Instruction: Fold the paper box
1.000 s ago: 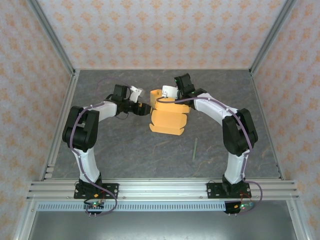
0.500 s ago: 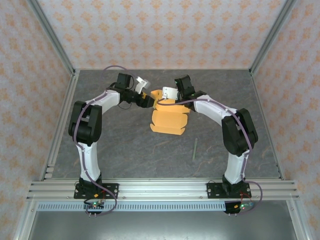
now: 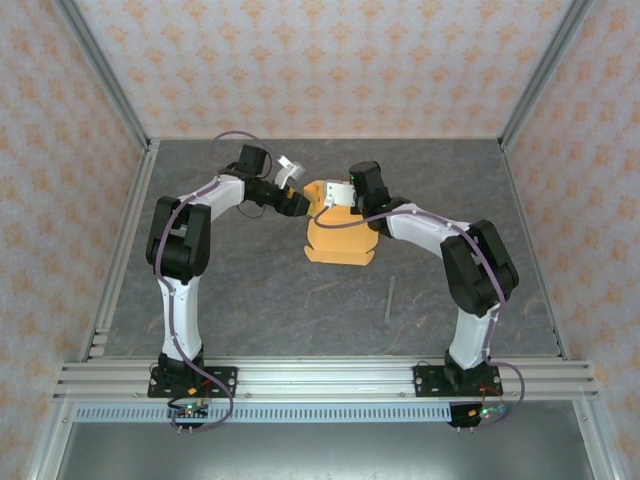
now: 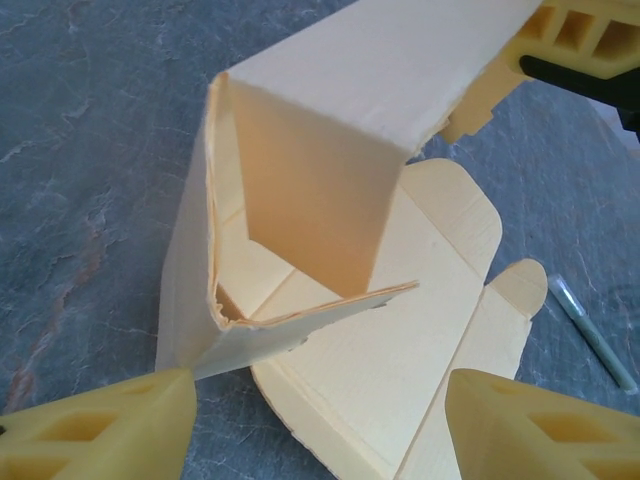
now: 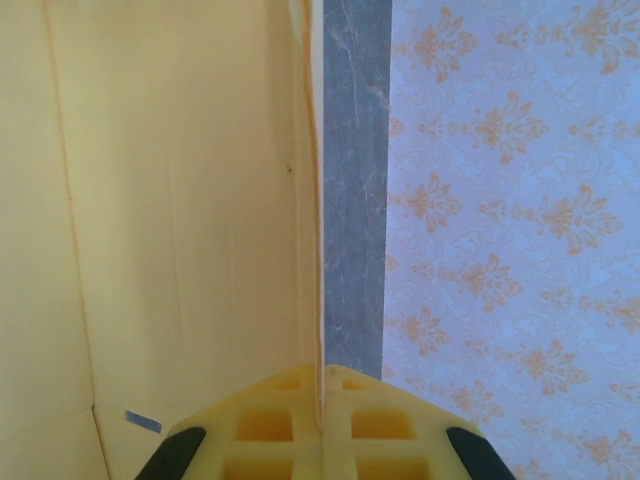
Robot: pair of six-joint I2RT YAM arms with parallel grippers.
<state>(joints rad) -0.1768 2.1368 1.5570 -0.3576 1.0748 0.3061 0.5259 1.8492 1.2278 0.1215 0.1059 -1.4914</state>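
Note:
The paper box [image 3: 340, 238] is light orange card, partly folded, at the table's middle far side. In the left wrist view the paper box [image 4: 330, 170] has two panels raised into a corner over its flat base. My right gripper [image 3: 334, 193] is shut on the top edge of a raised panel; in its own view the right gripper [image 5: 322, 395] pinches the card's thin edge. My left gripper [image 3: 299, 203] stands open just left of the box. In its own view the left gripper [image 4: 320, 430] has its fingers [image 4: 100, 430] on either side of the box's near corner, apart from the card.
A thin greenish stick [image 3: 390, 298] lies on the grey table right of and nearer than the box, also seen as the stick [image 4: 592, 332] in the left wrist view. Patterned walls [image 3: 60, 150] close the table on three sides. A metal rail [image 3: 320, 378] runs along the near edge.
My left gripper has swung farther back and right, up to the box's left side, its jaws narrowing a little. The right gripper has turned slightly with the raised panel.

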